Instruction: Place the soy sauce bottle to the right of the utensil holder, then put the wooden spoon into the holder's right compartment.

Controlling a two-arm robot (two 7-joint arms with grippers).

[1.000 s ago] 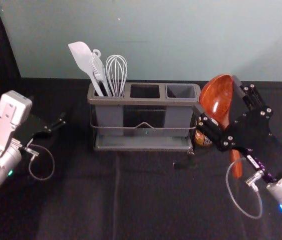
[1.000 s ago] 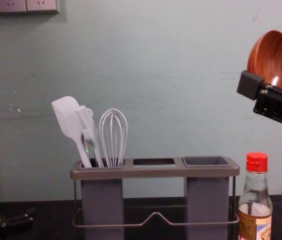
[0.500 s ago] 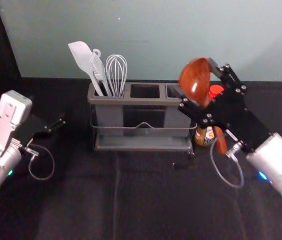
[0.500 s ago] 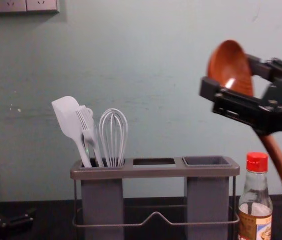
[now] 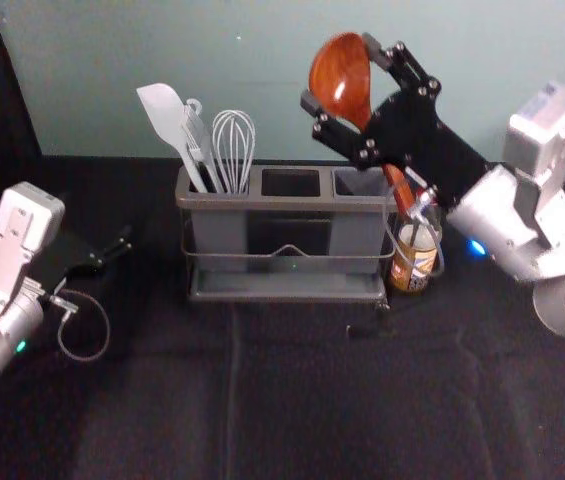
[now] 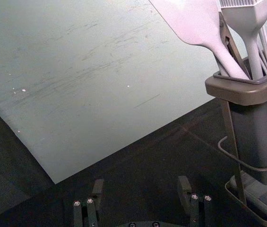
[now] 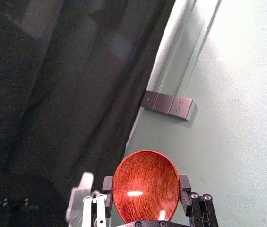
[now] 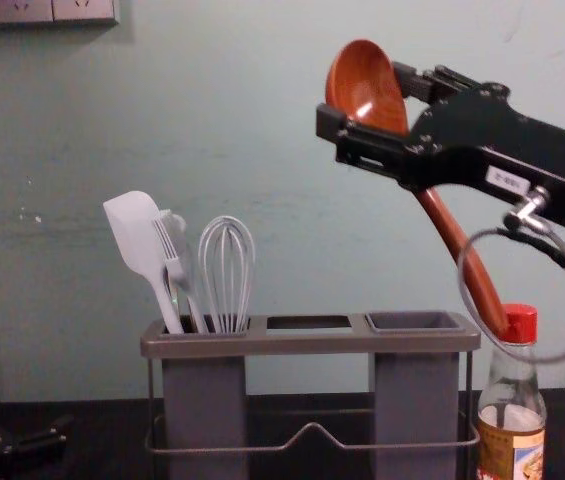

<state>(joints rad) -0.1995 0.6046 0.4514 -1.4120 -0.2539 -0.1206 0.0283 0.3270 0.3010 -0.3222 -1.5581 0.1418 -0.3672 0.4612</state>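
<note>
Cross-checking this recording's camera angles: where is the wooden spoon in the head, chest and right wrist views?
Head: the wooden spoon is upper middle, held by the right pincer.
Chest: upper right, its handle slanting down to the red cap.
Right wrist: bottom middle, bowl showing.
Shared landmark: the pale green wall.

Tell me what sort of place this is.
Probably a robot test bench dressed as a kitchen counter: on a dark cloth-covered table stand a utensil holder and soy sauce bottle; the right pincer holds a wooden spoon up above the holder, and the left pincer is open to its left.
</note>
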